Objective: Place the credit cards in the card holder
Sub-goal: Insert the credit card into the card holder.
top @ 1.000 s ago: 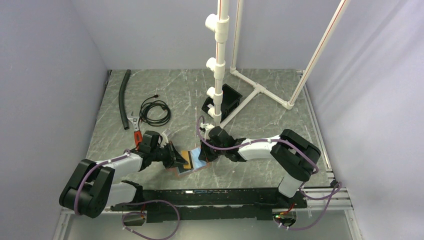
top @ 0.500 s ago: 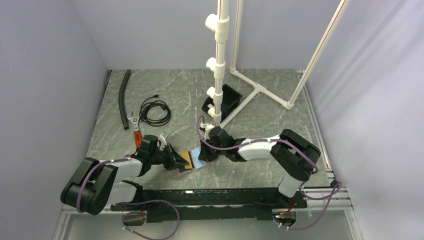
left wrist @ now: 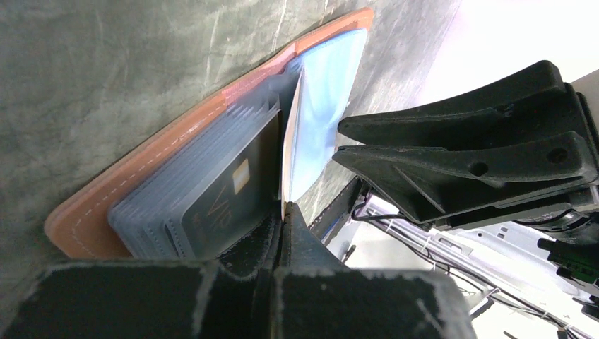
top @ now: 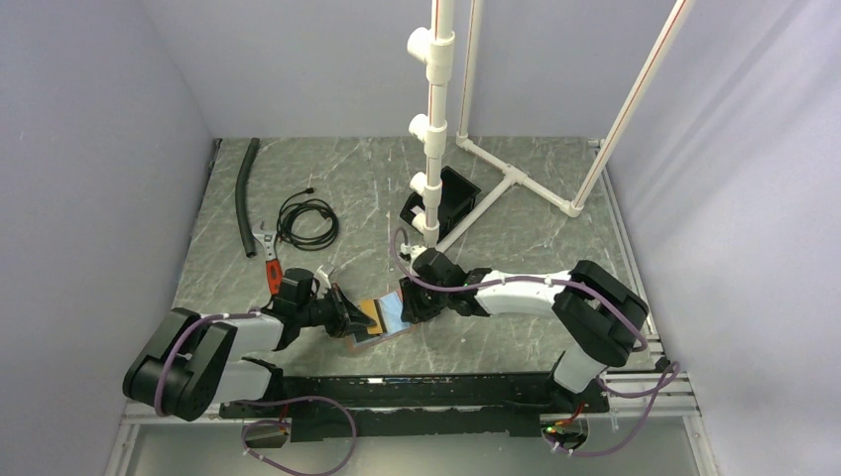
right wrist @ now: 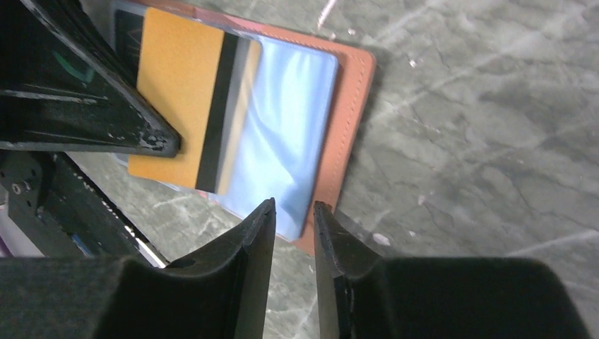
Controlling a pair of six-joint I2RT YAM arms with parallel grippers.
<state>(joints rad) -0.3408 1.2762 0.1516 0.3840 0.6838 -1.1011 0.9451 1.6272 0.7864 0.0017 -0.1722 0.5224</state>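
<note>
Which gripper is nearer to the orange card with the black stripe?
Left. The left gripper has its jaws pinched on the orange card. The right gripper sits at the card holder edge, past the blue sleeve, jaws slightly apart, not touching the card.

The only legible lettering was "VIP", in pale slanted capitals on the dark plastic card (left wrist: 233, 201). This card was tucked into the glossy clear sleeves (left wrist: 145, 212) of the tan-brown leather bifold card holder (left wrist: 81, 219), seen in the left wrist view. The word sat just below the card's small gold chip (left wrist: 241, 175). The orange plastic card with a black magnetic stripe (right wrist: 176, 99) showed its back in the right wrist view, with no print legible. From the top view, any print was too small to read.
</note>
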